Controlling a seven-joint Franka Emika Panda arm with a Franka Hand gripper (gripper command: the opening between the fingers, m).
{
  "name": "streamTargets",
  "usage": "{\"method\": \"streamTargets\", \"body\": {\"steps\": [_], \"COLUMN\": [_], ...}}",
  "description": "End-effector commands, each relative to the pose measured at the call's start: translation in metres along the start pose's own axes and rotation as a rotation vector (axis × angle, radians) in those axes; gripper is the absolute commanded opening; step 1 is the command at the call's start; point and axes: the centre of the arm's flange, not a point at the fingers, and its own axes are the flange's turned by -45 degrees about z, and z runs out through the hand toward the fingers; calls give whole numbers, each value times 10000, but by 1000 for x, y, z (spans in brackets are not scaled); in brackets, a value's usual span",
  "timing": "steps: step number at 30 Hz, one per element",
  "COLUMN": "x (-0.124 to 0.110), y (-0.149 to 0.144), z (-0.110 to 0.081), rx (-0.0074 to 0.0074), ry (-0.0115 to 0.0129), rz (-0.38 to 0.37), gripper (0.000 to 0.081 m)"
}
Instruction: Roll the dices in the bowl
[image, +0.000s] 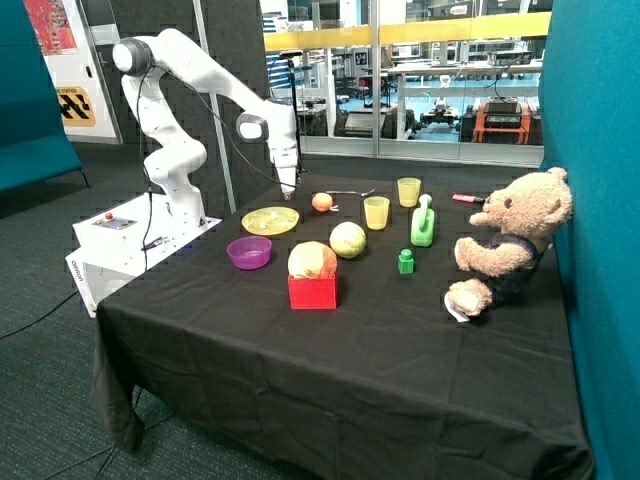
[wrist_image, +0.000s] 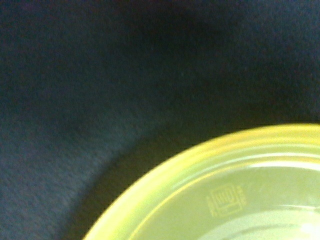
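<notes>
below, we read the scene from largest to smallest. we see a table (image: 300, 370) draped in black cloth, with the white franka arm (image: 175, 120) mounted on a base at its far corner. a teddy bear (image: 510, 240) sits at the edge of the table beside the teal wall. the arm reaches down so that its gripper (image: 288, 190) hangs just above the far rim of the flat yellow plate (image: 270, 220); we cannot tell whether it is open or closed. in the wrist view we see only black cloth and a curved portion of the plate rim, very close. the purple bowl (image: 249, 252) stands just in front of the plate, nearer the table's front edge, apart from the gripper; we cannot make out any dices inside it. beside the bowl is a red box (image: 312, 290) holding a rounded yellowish object. behind that box lies a yellow-green ball (image: 348, 240). further back stand two yellow cups (image: 376, 212), a green bottle (image: 423, 225), a small green block (image: 406, 262) and a small orange fruit (image: 321, 202).
</notes>
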Motion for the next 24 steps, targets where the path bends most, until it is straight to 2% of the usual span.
{"method": "streamTargets", "body": {"steps": [1,13,15,24], "x": [-13,-21,-24,-48], "y": [5,-11,-14,-25], "z": [15,29,31,45], "rx": [-40,-40,-40,-40], "ry": [-17,-17,-17,-17], "rz": [-197,-82,-88,42], "gripper": [367,364,385,375]}}
